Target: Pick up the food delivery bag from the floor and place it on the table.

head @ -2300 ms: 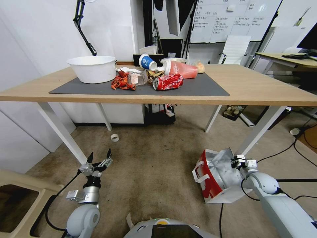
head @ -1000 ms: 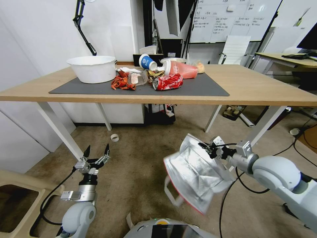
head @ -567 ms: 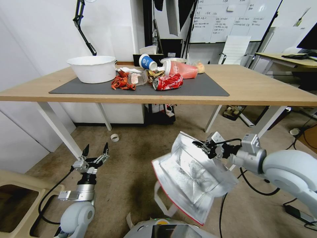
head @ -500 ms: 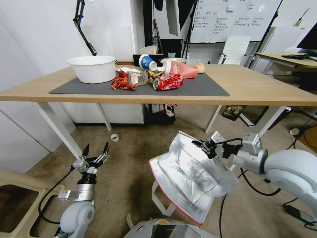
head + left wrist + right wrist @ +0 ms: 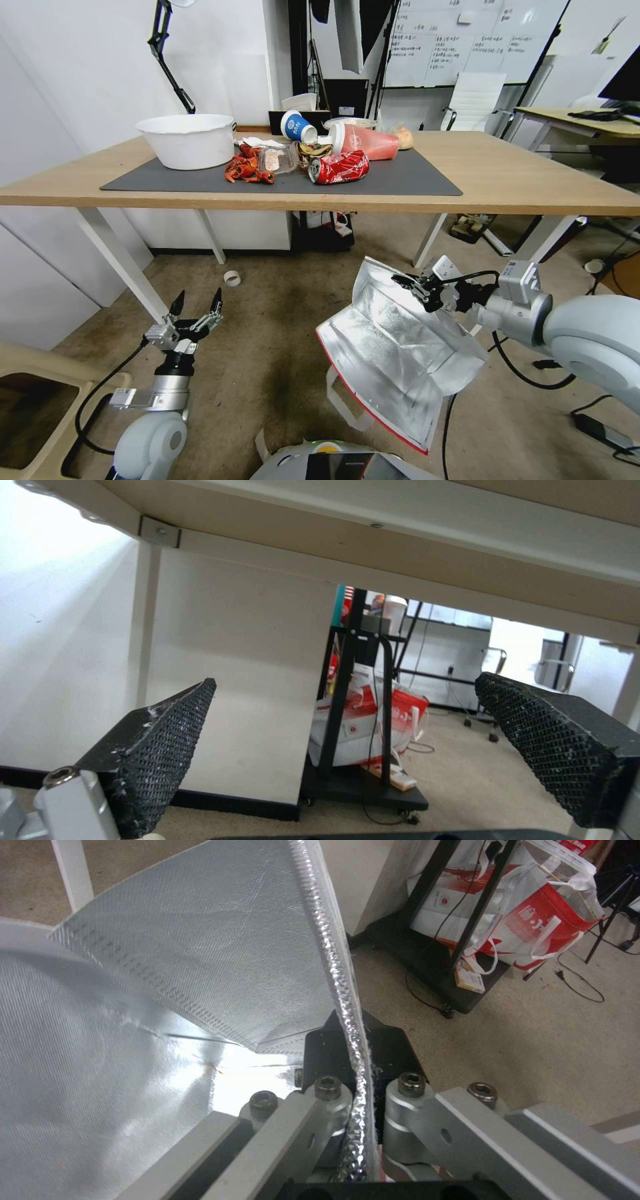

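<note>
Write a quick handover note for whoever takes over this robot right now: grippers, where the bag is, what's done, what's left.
Right gripper: shut on the rim of the food delivery bag, foil edge pinched between its fingers.
Left gripper: open, holding nothing, low over the floor near the table's left leg.
Bag: off the floor, hanging tilted with its foil-lined mouth toward the head camera, below the front edge of the table.
Done: bag grasped and lifted.
Left: raise it above the tabletop and set it down; the bare wood right of the dark mat looks free, while cans, cups and a white bowl crowd the mat.
</note>
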Available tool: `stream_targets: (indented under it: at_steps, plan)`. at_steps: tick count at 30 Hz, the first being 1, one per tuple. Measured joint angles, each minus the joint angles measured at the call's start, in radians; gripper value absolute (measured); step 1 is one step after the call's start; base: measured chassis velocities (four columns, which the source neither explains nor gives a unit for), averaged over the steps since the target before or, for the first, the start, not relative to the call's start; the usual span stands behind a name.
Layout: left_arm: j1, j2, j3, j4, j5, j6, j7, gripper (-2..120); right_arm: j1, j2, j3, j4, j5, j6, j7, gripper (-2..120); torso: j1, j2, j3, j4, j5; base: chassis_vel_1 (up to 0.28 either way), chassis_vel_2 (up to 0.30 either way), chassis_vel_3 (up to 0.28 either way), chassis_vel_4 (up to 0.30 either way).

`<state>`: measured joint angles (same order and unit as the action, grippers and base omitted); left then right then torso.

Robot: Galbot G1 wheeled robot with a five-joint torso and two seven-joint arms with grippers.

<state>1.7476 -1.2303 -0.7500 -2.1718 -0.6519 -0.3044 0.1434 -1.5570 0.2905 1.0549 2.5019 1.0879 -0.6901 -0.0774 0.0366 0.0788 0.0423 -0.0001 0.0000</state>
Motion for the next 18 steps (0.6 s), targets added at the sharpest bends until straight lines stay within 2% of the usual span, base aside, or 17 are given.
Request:
stream_targets:
  at_steps: [9, 18]
  plan:
    - [0.009, 0.004, -0.001, -0.009, 0.007, 0.014, 0.001, 100, 0.005, -0.044, 0.039, -0.001, 0.036, 0.002, -0.024, 0, 0.005, 0.043, 0.039, 0.0001, -0.0001, 0.0, 0.0, 0.0, 0.0]
    - [0.004, 0.005, -0.001, -0.012, 0.008, 0.031, 0.001, 100, 0.011, -0.086, 0.046, -0.001, 0.064, 0.011, -0.057, 0, 0.011, 0.072, 0.061, 0.0, 0.0, 0.0, 0.0, 0.0, 0.0]
